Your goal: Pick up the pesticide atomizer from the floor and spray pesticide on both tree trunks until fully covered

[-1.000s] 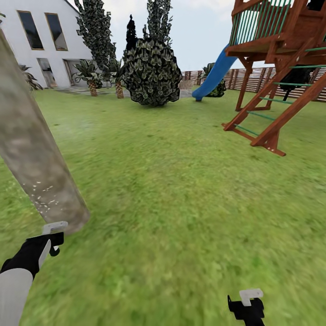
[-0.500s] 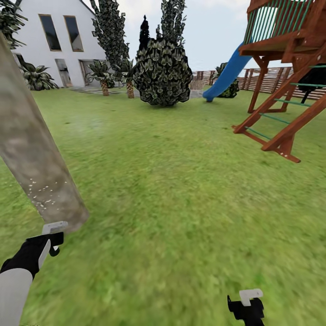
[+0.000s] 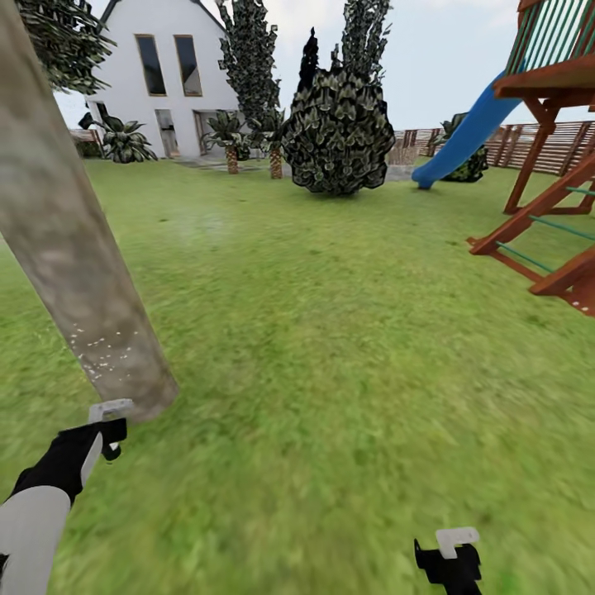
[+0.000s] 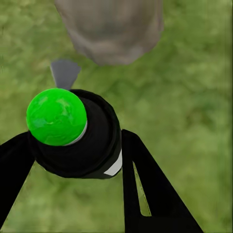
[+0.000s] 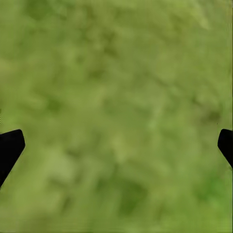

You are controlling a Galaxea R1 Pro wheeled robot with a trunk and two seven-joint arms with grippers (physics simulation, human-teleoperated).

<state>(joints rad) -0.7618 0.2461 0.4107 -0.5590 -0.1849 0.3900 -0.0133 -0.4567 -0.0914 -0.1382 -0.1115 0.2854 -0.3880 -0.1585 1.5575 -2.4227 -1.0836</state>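
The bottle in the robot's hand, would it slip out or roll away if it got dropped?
The bottle looks round and smooth, so it would probably roll on grass a little. The left gripper has fingers on both sides, so slipping seems unlikely. It looks small, probably light.

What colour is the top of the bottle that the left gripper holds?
Bright green, seen best in the left wrist view: the atomizer has a round green top.

The tree trunk [image 3: 70, 273] looks like rough, mottled grey-beige bark, totally matt. The atomizer [image 4: 80, 141] body reads as smooth black plastic, and its green top [image 4: 57, 116] is shiny. Play frame [image 3: 545, 240] is reddish stained wood, slide [image 3: 463, 136] glossy blue plastic.
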